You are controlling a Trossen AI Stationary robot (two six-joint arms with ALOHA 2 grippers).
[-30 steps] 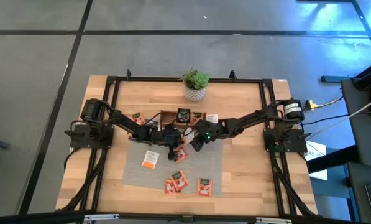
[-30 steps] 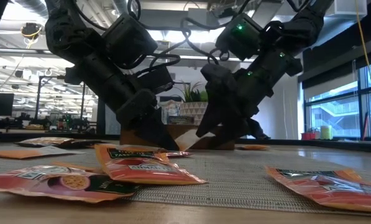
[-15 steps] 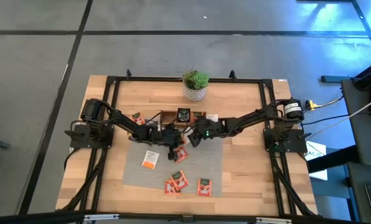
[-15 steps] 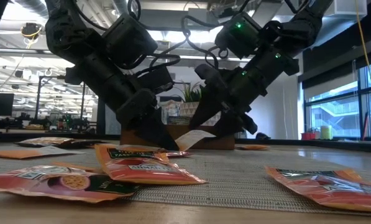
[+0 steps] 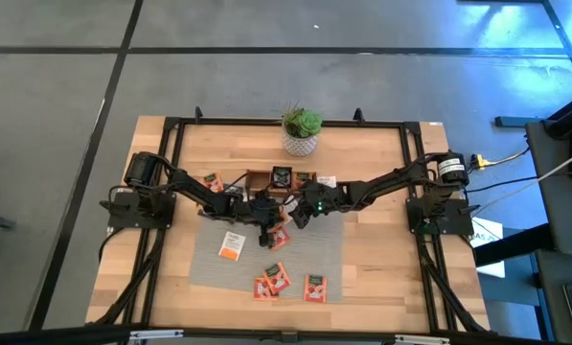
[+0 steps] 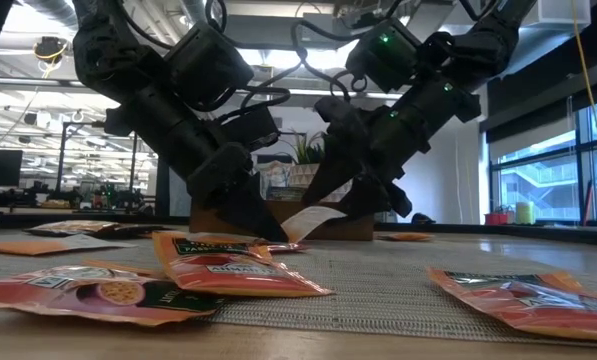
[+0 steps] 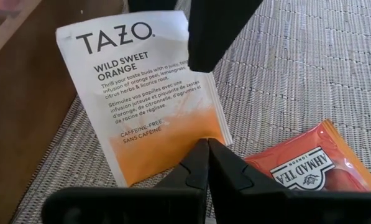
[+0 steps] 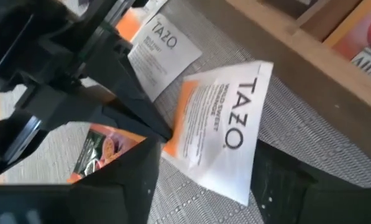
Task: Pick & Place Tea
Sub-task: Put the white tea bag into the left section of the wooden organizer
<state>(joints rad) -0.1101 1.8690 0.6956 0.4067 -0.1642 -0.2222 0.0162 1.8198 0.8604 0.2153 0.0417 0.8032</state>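
Left claw [image 7: 207, 163]: I see it pinched tight on the orange edge of a white packet [image 7: 143, 87] marked Tazo Wild Sweet Orange, near the counter's [image 5: 381, 273] middle, just beside the wooden tray [image 5: 266, 178].
Right claw [image 8: 201, 180]: fingers spread wide on either side of that same packet, not closed on it.
Other tea: orange-red packets [image 5: 274, 280] lie on the grey mat [image 5: 329, 254] toward the counter's near edge.
Far edge: potted plant [image 5: 301, 129].
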